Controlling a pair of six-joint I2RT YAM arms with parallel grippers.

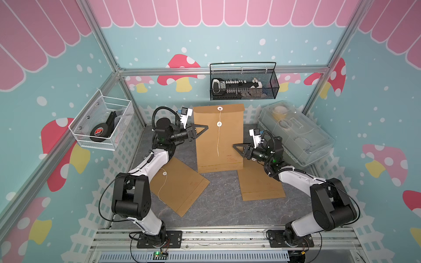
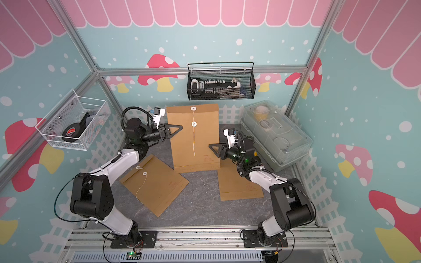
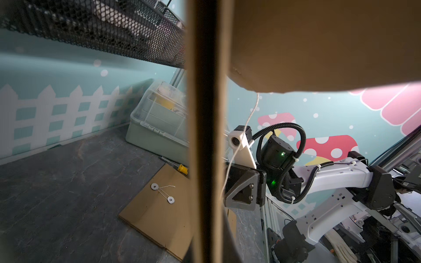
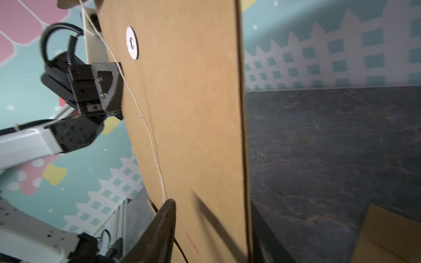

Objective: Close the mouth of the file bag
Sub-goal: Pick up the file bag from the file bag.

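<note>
The brown file bag [image 1: 218, 141] [image 2: 194, 141] is held upright above the middle of the table. Its flap at the top carries a white disc [image 1: 219, 108], and a second disc [image 1: 219, 124] sits lower on the body. A thin string [image 1: 218, 141] hangs loose from the flap past the lower disc. My left gripper [image 1: 202, 128] [image 2: 178, 127] is shut on the bag's left edge near the top. My right gripper [image 1: 235, 146] [image 4: 211, 216] is at the lower right edge with its jaws apart, one finger [image 4: 164, 227] in front of the bag face.
Two more brown envelopes [image 1: 180, 189] [image 1: 262, 184] lie flat on the grey table. A clear plastic box [image 1: 296, 134] stands at the right. A black mesh basket [image 1: 243, 82] hangs on the back wall, a white wire basket [image 1: 102, 123] on the left wall.
</note>
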